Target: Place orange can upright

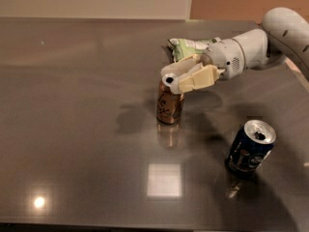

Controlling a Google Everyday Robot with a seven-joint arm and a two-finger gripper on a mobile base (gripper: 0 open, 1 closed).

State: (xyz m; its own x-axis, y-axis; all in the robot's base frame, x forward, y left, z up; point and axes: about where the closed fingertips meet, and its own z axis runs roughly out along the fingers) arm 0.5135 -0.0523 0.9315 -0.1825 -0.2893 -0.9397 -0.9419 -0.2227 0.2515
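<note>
The orange can stands upright on the dark table, a little right of the middle. It is copper-orange with dark markings. My gripper reaches in from the right on a white arm. It sits at the can's top, with its beige fingers open around the rim and hiding the can's upper end. The can's base rests on the table.
A dark blue can, opened, stands upright at the front right. A green and white snack bag lies behind the gripper. The table's right edge runs close to the arm.
</note>
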